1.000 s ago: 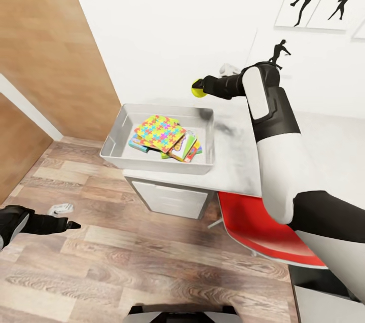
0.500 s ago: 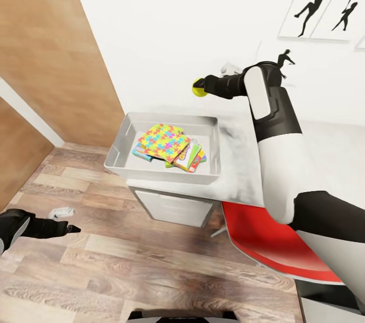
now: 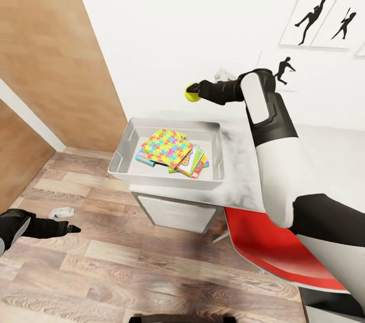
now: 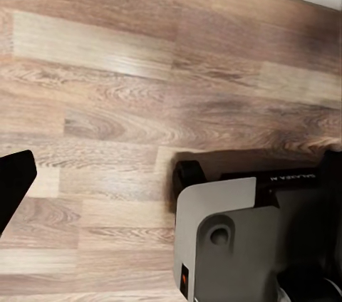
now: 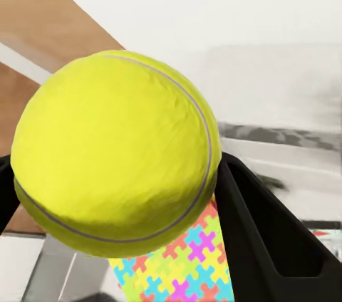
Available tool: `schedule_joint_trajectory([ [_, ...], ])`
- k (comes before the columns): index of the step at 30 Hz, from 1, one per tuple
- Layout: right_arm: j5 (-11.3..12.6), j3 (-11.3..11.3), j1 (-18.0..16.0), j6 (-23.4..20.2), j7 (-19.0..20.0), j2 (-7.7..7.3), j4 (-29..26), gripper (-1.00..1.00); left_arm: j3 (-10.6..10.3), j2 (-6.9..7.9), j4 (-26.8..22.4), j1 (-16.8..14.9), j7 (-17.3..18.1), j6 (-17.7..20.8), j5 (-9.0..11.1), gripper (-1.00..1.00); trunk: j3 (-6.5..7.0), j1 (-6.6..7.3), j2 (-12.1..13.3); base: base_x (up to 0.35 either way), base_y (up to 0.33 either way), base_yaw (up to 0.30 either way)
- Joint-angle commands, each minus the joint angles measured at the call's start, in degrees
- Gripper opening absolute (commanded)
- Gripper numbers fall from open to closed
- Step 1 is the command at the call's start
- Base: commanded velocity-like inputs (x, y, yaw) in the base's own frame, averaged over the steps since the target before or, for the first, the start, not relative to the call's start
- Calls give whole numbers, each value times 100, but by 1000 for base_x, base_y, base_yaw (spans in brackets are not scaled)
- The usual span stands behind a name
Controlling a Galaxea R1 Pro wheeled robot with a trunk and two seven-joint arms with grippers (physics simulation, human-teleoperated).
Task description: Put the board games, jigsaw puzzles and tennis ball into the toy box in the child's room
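The tennis ball (image 3: pixel 191 93) is yellow-green and sits between the black fingers of my right gripper (image 3: pixel 195 92), which is shut on it and held in the air above the far side of the toy box (image 3: pixel 125 136). In the right wrist view the tennis ball (image 5: pixel 117 170) looms large, with a jigsaw puzzle (image 5: pixel 178 270) showing below it. The pale grey toy box stands on the left end of the table (image 3: pixel 243 166). Inside it a bright jigsaw puzzle (image 3: pixel 165 146) lies on top of board games (image 3: pixel 196 162). My left gripper (image 3: pixel 68 229) hangs low over the wood floor, open and holding nothing.
A white drawer unit (image 3: pixel 177 211) sits under the table. A red chair (image 3: pixel 263 247) stands right of it, close to my right arm. A small white object (image 3: pixel 61 212) lies on the floor near my left gripper. My own base (image 4: pixel 235 245) is below the left gripper.
The head camera has tilted up, so the whole scene sits lower in the picture. My right gripper has carried the tennis ball a little to the left, further over the toy box.
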State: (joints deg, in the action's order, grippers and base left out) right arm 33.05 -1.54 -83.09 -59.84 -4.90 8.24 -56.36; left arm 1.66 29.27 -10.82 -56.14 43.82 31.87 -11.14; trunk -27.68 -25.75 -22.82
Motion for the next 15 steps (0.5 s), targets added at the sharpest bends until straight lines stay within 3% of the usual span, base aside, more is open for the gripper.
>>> schedule_joint_trajectory([
  [1,111,-6,4,-16,-55,-3,-1,-100,19,0,-8,0,31,32,-38,100,1,-3,-10,0,0,0],
  [5,258,-18,31,-16,-55,-13,18,-100,23,-7,-8,-2,30,30,-37,100,39,-3,-10,0,0,0],
  [15,309,-21,283,-16,-55,-16,22,-100,28,-63,-8,6,30,30,-37,100,133,-3,-10,0,0,0],
])
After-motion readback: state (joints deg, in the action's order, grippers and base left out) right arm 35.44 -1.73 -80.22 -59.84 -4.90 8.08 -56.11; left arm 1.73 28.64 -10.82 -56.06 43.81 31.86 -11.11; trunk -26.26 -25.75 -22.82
